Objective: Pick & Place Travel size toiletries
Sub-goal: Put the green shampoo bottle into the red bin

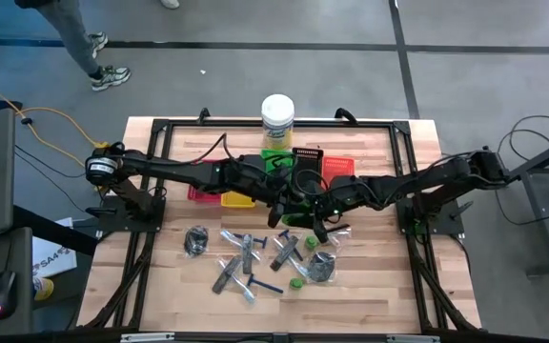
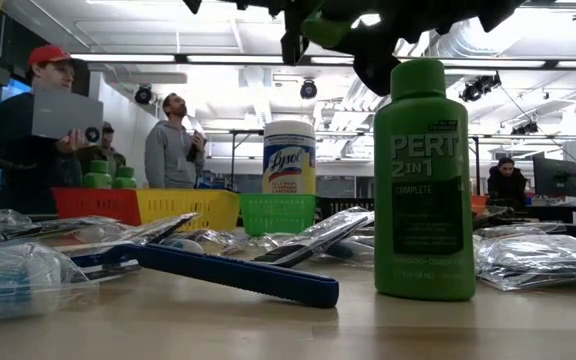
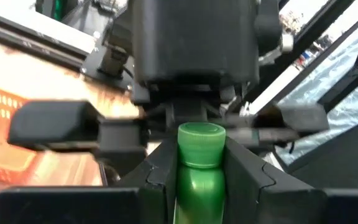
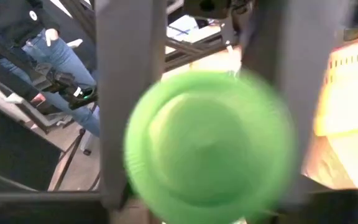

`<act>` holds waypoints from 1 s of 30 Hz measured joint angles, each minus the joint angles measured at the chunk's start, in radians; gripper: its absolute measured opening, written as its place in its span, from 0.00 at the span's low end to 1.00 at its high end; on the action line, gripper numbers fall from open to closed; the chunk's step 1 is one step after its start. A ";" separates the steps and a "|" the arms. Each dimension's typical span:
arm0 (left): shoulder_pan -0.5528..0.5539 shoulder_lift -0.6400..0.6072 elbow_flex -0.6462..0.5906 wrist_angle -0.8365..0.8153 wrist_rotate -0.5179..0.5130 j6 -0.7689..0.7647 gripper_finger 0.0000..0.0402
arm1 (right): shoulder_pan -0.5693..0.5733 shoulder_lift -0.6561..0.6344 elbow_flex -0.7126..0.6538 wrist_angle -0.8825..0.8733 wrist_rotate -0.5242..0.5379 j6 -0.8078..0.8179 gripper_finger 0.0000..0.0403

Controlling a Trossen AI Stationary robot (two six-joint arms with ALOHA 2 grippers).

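A small green bottle (image 3: 199, 180) with a ribbed green cap (image 3: 199, 140) is held above the middle of the table (image 1: 296, 215) by my left gripper (image 3: 199, 165), which is shut on it. My right gripper (image 3: 194, 115) faces it from the table's right side. It is open, and its fingers stand to either side of the cap without touching it. The cap fills the right wrist view (image 4: 207, 149), blurred. On the table lie more toiletries: dark-blue razors (image 1: 246, 252) and dark bundles (image 1: 196, 240). Other green bottles stand upright. My left gripper pinches the green bottle's body just behind the cap (image 3: 199, 193) between its two fingers (image 3: 157, 183). The fingers come almost level from the table's left and lie along the bottle. The cap sticks out past the fingertips. The bottle is lifted clear of the table.
Small trays stand in a row at the back: red (image 1: 203, 193), yellow (image 1: 239, 201), green (image 1: 276, 160), black (image 1: 309, 155), orange-red (image 1: 340, 167). A tall jar with a white lid (image 1: 277, 119) stands behind them. People stand in the room beyond the table (image 2: 173, 140).
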State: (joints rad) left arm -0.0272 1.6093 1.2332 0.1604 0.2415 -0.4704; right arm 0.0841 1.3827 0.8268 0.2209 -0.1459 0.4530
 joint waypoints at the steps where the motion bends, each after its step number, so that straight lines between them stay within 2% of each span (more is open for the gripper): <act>1: -0.001 0.000 0.000 -0.002 0.000 0.004 0.22 | 0.000 -0.001 0.000 -0.009 -0.005 0.004 0.41; 6: -0.002 0.000 -0.001 -0.041 -0.005 0.024 0.22 | -0.001 -0.017 0.001 -0.122 -0.007 0.040 0.59; 8: -0.002 -0.007 -0.001 -0.088 -0.049 0.042 0.22 | -0.001 -0.038 0.000 -0.200 -0.008 0.057 0.64; 13: -0.017 -0.081 -0.001 -0.269 -0.325 0.103 0.22 | 0.000 -0.114 0.000 -0.348 0.027 0.078 0.71; 17: -0.051 -0.141 -0.002 -0.361 -0.575 0.152 0.22 | 0.000 -0.181 -0.001 -0.422 0.109 0.077 0.71; 19: -0.071 -0.172 -0.022 -0.387 -0.681 0.150 0.22 | 0.000 -0.206 0.003 -0.404 0.155 0.077 0.71; 24: -0.127 -0.256 -0.152 -0.403 -0.901 0.046 0.22 | -0.002 -0.264 0.002 -0.439 0.257 0.066 0.70; 30: -0.211 -0.362 -0.320 -0.387 -1.159 -0.115 0.22 | -0.002 -0.284 0.000 -0.464 0.298 0.051 0.70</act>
State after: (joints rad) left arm -0.2379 1.2470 0.9132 -0.2265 -0.9179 -0.5855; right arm 0.0822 1.0983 0.8263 -0.2435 0.1524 0.5035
